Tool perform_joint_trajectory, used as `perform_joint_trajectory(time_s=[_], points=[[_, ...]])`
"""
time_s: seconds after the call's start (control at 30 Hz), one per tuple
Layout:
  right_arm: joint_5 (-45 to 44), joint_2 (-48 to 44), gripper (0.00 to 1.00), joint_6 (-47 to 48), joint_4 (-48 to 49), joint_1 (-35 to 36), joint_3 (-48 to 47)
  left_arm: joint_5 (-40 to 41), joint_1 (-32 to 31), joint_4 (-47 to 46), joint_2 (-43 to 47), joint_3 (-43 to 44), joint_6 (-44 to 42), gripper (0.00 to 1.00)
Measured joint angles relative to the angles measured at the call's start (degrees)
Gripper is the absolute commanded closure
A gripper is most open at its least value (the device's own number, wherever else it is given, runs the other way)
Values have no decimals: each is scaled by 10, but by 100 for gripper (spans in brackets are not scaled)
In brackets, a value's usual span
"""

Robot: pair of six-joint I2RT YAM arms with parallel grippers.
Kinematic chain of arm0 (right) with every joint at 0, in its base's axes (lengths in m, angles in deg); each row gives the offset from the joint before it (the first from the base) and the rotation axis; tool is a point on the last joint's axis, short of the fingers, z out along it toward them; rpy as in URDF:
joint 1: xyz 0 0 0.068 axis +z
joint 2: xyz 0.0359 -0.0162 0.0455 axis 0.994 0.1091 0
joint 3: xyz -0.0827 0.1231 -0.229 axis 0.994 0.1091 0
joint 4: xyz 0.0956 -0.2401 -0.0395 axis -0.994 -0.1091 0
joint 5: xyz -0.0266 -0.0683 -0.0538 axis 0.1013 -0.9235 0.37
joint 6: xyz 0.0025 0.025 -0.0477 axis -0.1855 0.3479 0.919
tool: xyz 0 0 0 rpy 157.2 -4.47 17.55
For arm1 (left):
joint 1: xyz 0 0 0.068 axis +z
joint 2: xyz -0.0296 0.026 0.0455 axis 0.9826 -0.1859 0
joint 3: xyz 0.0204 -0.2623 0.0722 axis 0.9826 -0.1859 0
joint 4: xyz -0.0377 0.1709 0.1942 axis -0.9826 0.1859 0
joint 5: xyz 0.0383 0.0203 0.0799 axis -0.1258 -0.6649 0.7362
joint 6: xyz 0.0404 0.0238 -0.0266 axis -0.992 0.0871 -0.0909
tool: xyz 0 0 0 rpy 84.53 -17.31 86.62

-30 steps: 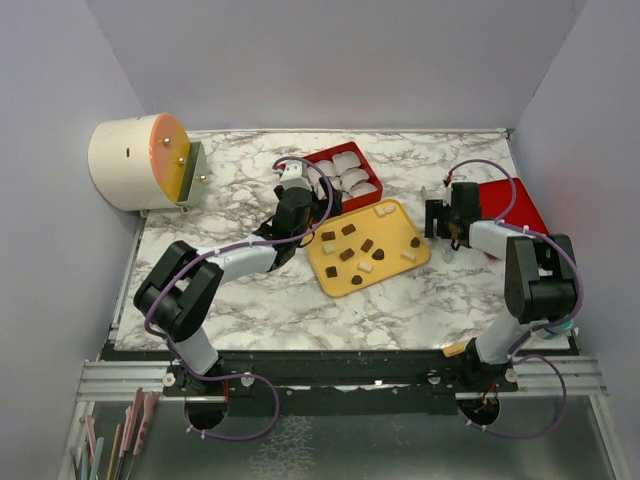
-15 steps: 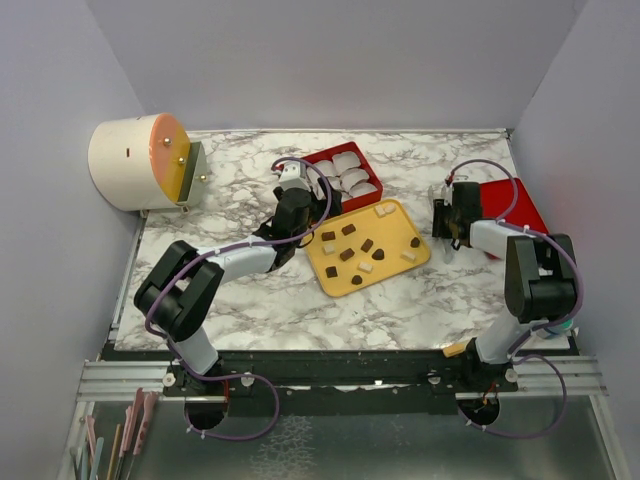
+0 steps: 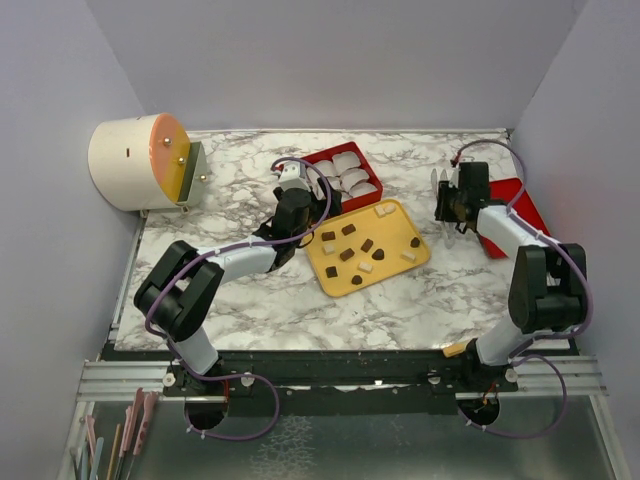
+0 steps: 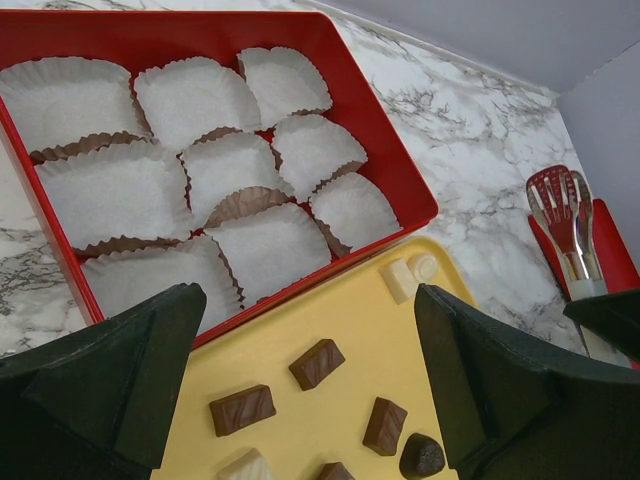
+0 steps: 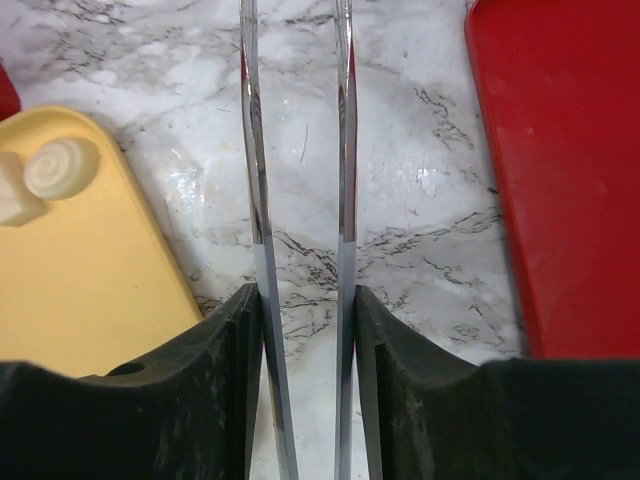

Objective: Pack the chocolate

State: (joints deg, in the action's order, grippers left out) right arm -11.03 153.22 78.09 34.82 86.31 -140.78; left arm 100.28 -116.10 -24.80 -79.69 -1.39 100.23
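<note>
**Chocolate sits on the yellow tray while the right gripper clamps tongs**

Top view: the chocolate, in dark brown and cream-white bits, lies scattered over the yellow tray in the middle of the marble table. A red box lined with white paper cups stands just beyond the tray's far-left edge. The left gripper hovers just left of the tray and beside the box. The right gripper is right of the tray, next to a flat red lid, with metal tongs in it.

Left wrist view: the jaws stand spread wide with nothing between them. Beneath them lie the box of paper cups on the left and the tray nearer the camera. Brown pieces lie on the tray, and two white ones sit near its far corner. The slotted head of the tongs shows at the far right by the red lid.

Right wrist view: the two thin arms of the tongs run out between the fingers. Each finger presses on the outside of one arm, and a narrow gap remains between the arms. To the left is the tray's corner with one round and one square white piece. The red lid fills the right side.
</note>
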Motion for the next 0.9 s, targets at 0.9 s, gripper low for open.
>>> perform_joint_trajectory(time_s=[0.9], points=[[43,-31,52,0,-106,27,-47,-9,0,0,-5,0,13,4]])
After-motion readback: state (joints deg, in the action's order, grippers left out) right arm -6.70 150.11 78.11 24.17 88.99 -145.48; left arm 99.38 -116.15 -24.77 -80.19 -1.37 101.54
